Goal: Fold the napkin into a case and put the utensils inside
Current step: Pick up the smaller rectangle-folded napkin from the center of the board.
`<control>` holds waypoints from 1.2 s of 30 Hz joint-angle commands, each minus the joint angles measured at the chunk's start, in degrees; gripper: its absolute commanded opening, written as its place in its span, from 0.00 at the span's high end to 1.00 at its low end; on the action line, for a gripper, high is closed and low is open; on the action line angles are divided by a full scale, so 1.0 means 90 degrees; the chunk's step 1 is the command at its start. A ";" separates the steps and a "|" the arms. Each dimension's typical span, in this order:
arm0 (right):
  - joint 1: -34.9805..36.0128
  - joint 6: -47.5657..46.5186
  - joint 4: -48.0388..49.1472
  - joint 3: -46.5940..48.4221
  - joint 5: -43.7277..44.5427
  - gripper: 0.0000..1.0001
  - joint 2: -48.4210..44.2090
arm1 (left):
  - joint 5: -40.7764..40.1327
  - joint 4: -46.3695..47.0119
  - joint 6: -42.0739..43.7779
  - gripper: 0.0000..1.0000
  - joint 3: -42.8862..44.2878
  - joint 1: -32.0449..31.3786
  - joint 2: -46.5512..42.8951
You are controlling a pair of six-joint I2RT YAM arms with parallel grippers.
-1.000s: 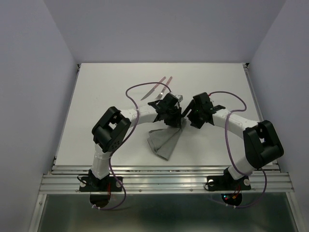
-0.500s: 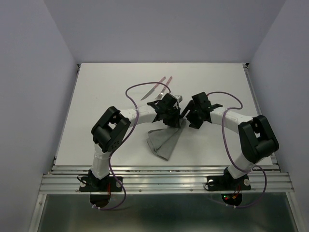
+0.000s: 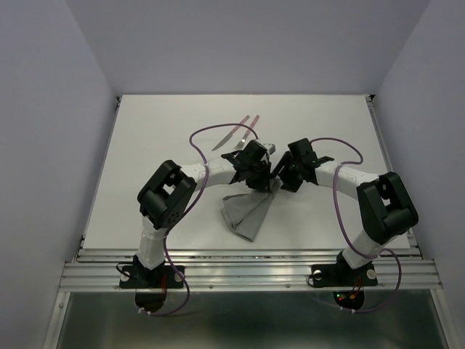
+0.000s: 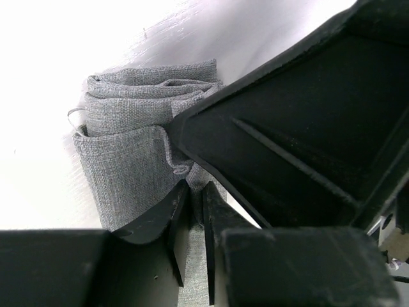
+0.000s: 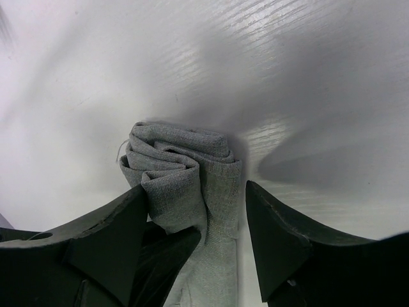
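Wrist views: left end effector (image 4: 194, 214) clamps a napkin (image 4: 128, 160) fold; right end effector (image 5: 195, 204), spread, straddles its bunched end. Only the overhead view shows the utensils (image 3: 240, 131).

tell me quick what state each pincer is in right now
left pincer: closed, pinching a fold of the napkin
right pincer: open, fingers on either side of the bunched napkin, holding nothing

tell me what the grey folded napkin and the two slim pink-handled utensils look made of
Grey folded napkin: woven fabric, matte. The left wrist view shows a coarse weave, soft rolls and a loose thread. Slim pink-handled utensils: the silver ends look like metal and the handles are possibly plastic, but they are too small to tell the finish.
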 commanded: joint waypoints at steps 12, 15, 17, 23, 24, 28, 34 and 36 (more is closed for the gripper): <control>0.0025 0.0020 0.0256 0.0108 0.0098 0.34 -0.0053 | 0.0157 0.0027 0.0235 1.00 0.0190 -0.0055 -0.0203; 0.0025 0.0030 0.0265 0.0089 0.0137 0.34 -0.0112 | 0.0157 0.0027 0.0264 1.00 0.0190 -0.0065 -0.0203; 0.0025 0.0050 0.0246 0.0069 0.0176 0.36 -0.0141 | 0.0070 0.0007 0.0274 1.00 0.0210 -0.0065 -0.0203; 0.0025 0.0118 0.0265 -0.0028 0.0304 0.48 -0.0219 | -0.0224 -0.0227 0.0382 1.00 0.0327 -0.0056 -0.0183; 0.0025 0.0118 0.0265 -0.0038 0.0304 0.50 -0.0219 | -0.0234 -0.0247 0.0391 1.00 0.0327 -0.0065 -0.0183; 0.0025 0.0108 0.0265 -0.0067 0.0304 0.56 -0.0151 | -0.0244 -0.0247 0.0323 1.00 0.0347 -0.0065 -0.0173; 0.0025 0.0098 0.0285 -0.0146 0.0323 0.68 -0.0073 | -0.0282 -0.0305 0.0294 1.00 0.0405 -0.0065 -0.0242; 0.0025 0.0098 0.0324 -0.0175 0.0323 0.75 -0.0005 | -0.0321 -0.0374 0.0294 0.93 0.0454 -0.0065 -0.0252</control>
